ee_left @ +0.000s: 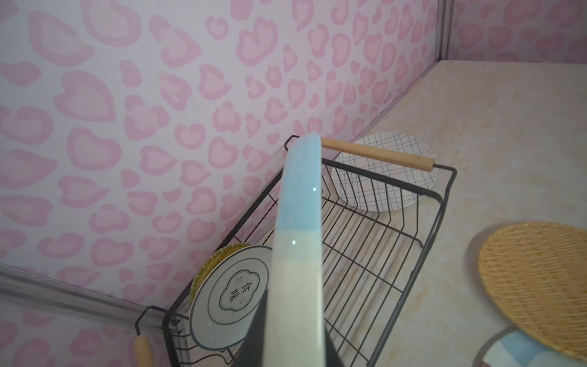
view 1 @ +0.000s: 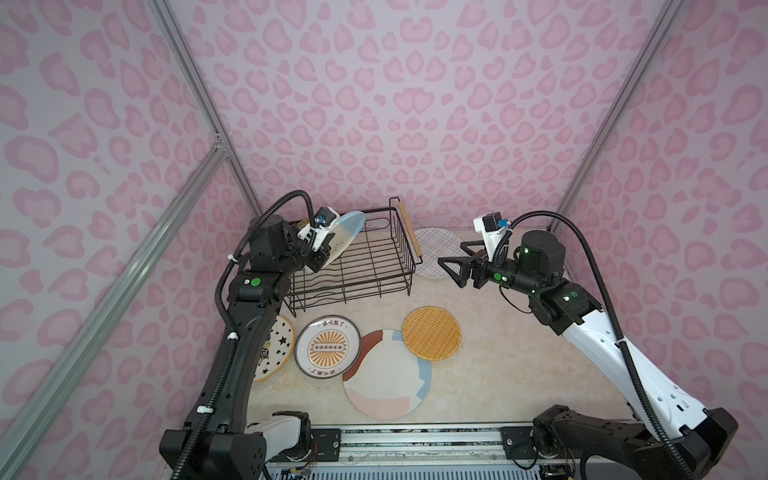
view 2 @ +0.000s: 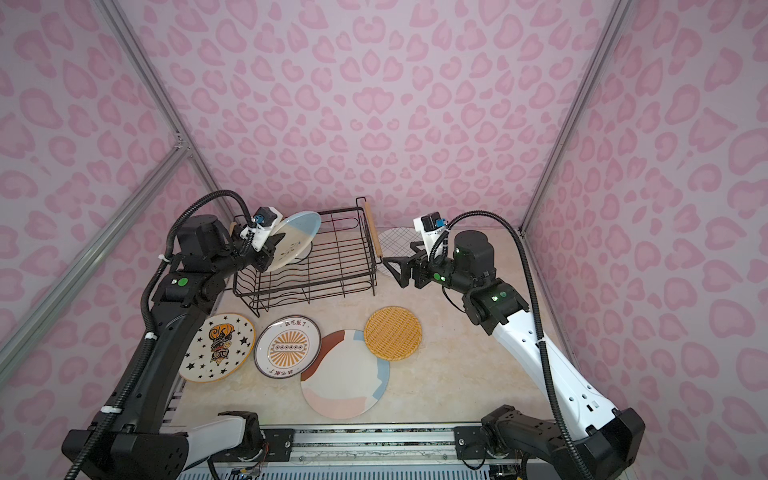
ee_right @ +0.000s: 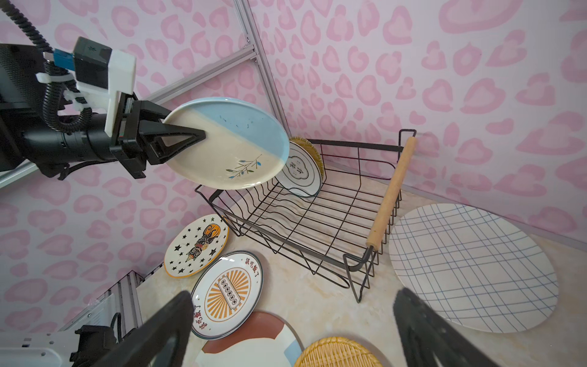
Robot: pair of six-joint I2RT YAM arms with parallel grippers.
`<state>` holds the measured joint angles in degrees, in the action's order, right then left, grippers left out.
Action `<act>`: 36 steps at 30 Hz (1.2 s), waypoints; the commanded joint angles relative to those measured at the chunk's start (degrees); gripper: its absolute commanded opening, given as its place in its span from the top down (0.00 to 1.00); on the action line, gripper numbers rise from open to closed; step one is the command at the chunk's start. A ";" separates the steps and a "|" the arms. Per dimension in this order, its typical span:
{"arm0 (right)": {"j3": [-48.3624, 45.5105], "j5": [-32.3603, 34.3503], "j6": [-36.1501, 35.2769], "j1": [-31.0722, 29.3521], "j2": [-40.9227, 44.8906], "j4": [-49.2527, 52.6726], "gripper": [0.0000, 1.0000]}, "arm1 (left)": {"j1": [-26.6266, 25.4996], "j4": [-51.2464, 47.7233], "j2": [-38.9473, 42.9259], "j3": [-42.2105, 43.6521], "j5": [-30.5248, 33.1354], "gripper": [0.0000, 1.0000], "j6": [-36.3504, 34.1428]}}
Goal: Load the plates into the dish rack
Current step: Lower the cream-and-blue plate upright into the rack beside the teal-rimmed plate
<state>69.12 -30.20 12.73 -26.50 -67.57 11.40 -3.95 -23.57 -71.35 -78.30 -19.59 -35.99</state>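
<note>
Nearest, flat on the table (view 1: 498,374): pastel plate (view 1: 386,374), its rim overlapped by woven orange plate (view 1: 432,332); sunburst plate (view 1: 327,347) and star plate (view 2: 218,347) alongside. Further back, left gripper (ee_right: 193,135) clamped on tilted blue-and-cream plate (ee_right: 235,149) above dish rack (view 1: 374,266). Inside, flower-outline plate (ee_right: 300,170) upright, seemingly a woven one behind. Right gripper (view 1: 451,272) spread wide, empty, beside grid plate (ee_right: 470,267).
</note>
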 commanded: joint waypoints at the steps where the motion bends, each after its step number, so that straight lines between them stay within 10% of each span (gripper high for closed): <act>1: -1.82 -0.70 0.98 -0.01 0.65 -0.08 0.02 | 0.28 -0.51 -2.22 -1.94 4.47 0.96 -6.99; 14: -3.83 -2.50 2.92 -1.12 -1.10 0.48 0.02 | 0.36 -6.35 -12.84 -8.22 14.83 0.96 -19.24; 36: -3.32 -2.60 2.53 -5.24 -8.00 0.69 0.02 | 2.19 -7.57 -29.49 -17.22 10.22 0.96 -37.26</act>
<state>65.69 -32.60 15.59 -31.62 -75.05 12.32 -1.74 -33.17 -100.03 -93.23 -6.44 -70.35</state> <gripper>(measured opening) 0.976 0.165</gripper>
